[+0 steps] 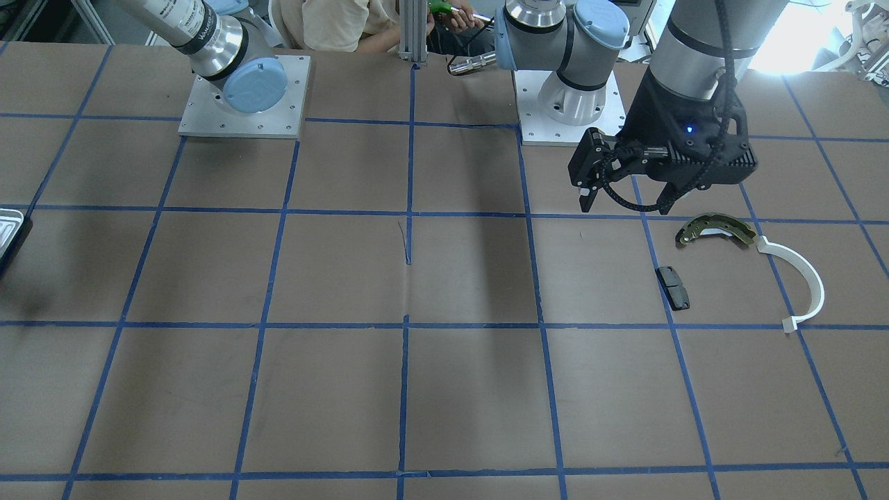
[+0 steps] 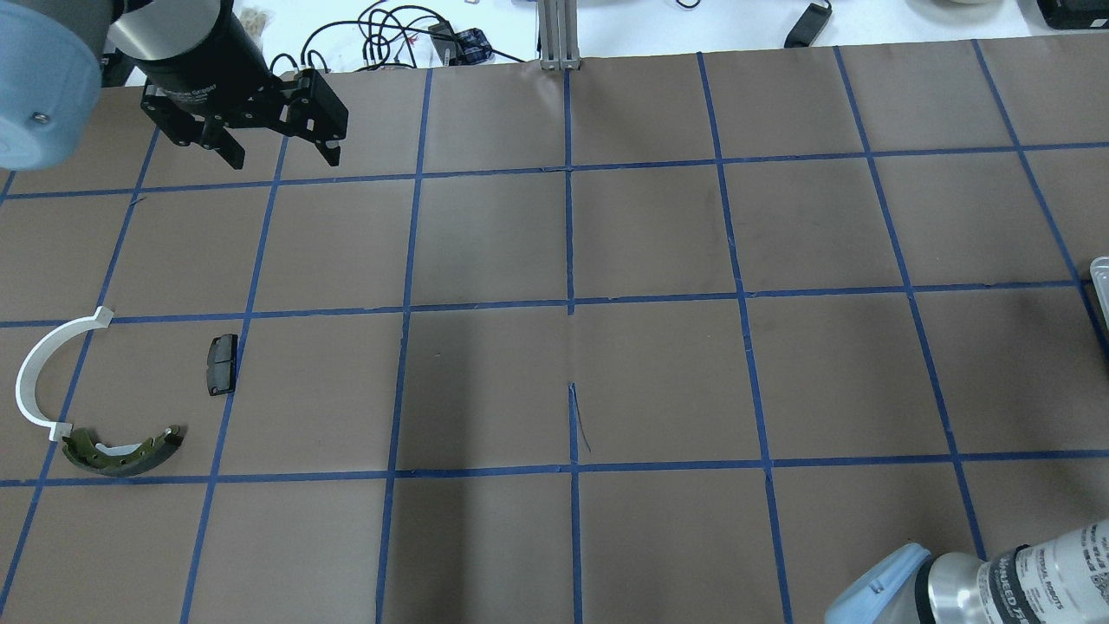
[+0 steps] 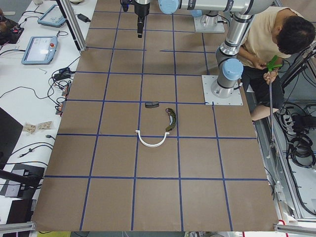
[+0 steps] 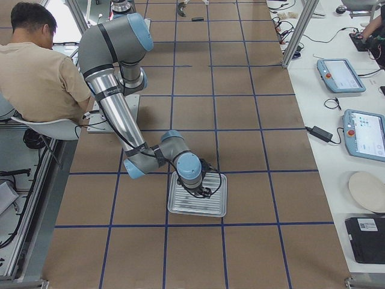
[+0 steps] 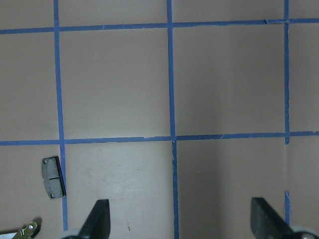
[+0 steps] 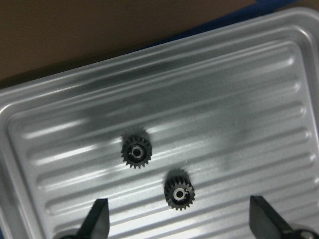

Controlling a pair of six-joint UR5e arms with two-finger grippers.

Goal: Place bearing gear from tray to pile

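Two small black bearing gears (image 6: pixel 136 151) (image 6: pixel 179 190) lie in the ribbed silvery tray (image 6: pixel 224 99), which sits at the table's end (image 4: pixel 210 208); only its edge shows in the front view (image 1: pixel 8 232). My right gripper (image 6: pixel 182 221) hangs open just above the tray, straddling the nearer gear, and holds nothing. The pile is an olive brake shoe (image 1: pixel 715 229), a white plastic arc (image 1: pixel 802 278) and a black pad (image 1: pixel 673 287). My left gripper (image 1: pixel 628 203) is open and empty, raised above the table near the pile. The pad also shows in the left wrist view (image 5: pixel 53 177).
A seated operator (image 3: pixel 269 44) is behind the robot bases. Two arm base plates (image 1: pixel 243 97) are bolted to the brown, blue-taped table. An aluminium post (image 2: pixel 559 35) stands at the far edge. Tablets (image 4: pixel 340 75) and cables lie on the side bench.
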